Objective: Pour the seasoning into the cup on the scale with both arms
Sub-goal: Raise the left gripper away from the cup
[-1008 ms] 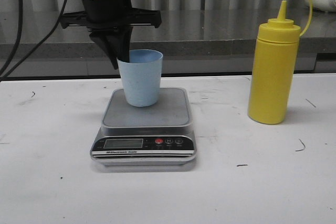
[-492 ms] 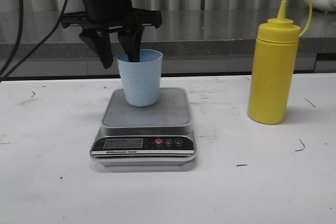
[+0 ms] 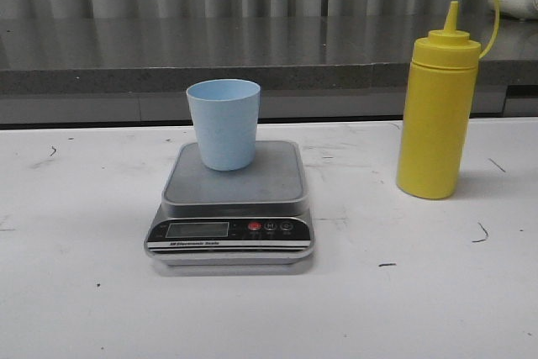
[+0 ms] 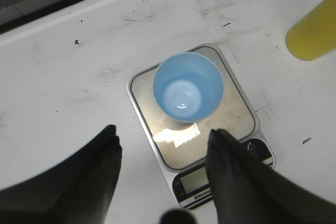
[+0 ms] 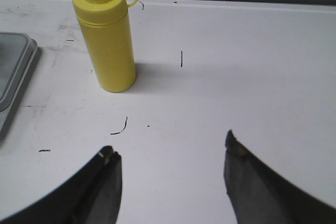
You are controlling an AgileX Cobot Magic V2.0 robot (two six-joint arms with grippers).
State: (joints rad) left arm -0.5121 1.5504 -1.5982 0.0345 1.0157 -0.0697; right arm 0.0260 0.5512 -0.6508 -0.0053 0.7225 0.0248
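The light blue cup (image 3: 224, 124) stands upright and empty on the scale (image 3: 233, 208)'s steel platform, toward its back left. The yellow seasoning bottle (image 3: 439, 107) stands upright on the table to the scale's right, its little cap hanging off on its tether. From high above, my left gripper (image 4: 164, 134) looks down open on the cup (image 4: 187, 87) and the scale (image 4: 231, 124), holding nothing. My right gripper (image 5: 169, 147) is open over bare table, short of the seasoning bottle (image 5: 105, 38). In the front view only the tips of my left gripper show, at the top edge.
The white table (image 3: 84, 292) carries small dark scuff marks. A grey ledge (image 3: 336, 56) runs along the back edge behind the cup and bottle. In the right wrist view, the scale's corner (image 5: 13, 72) shows at the picture's edge.
My left gripper opened around the cup's rim, let go of it and rose almost out of the front view. The cup stays put on the scale.
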